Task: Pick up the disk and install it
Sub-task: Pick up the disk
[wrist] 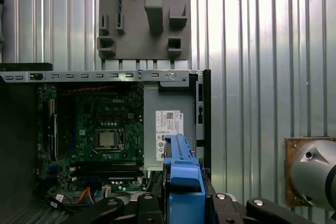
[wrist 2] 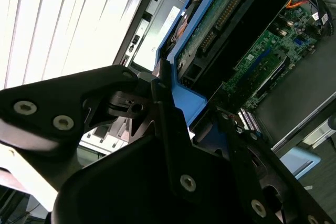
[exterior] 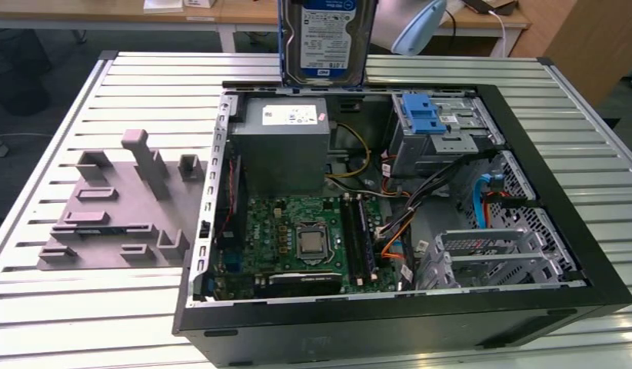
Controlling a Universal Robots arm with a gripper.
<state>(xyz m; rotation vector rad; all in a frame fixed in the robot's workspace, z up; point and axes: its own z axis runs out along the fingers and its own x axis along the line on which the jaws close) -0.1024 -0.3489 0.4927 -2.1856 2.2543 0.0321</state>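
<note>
— Where is the flat, silver metal disk (exterior: pixel 327 38) with the white-and-blue label?

— Aloft and upright, above the edge of the open black computer case (exterior: pixel 577 223) that lies farthest from the exterior camera; it hangs over the grey power-supply box (exterior: pixel 285 146) and touches nothing below it.

— And the black gripper (wrist 2: pixel 191 97)?

— In the second wrist view its fingers (wrist 2: pixel 165 114) press on either side of the blue plastic carrier bracket (wrist: pixel 184 177) that frames the drive; the claw is clamped on the disk. Taking it by the frame likely spares the green circuit board on its underside.

— Why is it held on edge?

— Probably so that it clears the case walls and cables; the silver drive cage (exterior: pixel 439 134) with its blue latch sits to the exterior view's right of the power supply, apart from the disk.

— So is it installed?

— Not yet; the disk is picked up, but no bay holds it. The grey fixture plate (exterior: pixel 116 211) with raised blocks lies beside the case on the slatted metal table (exterior: pixel 70 307).
</note>
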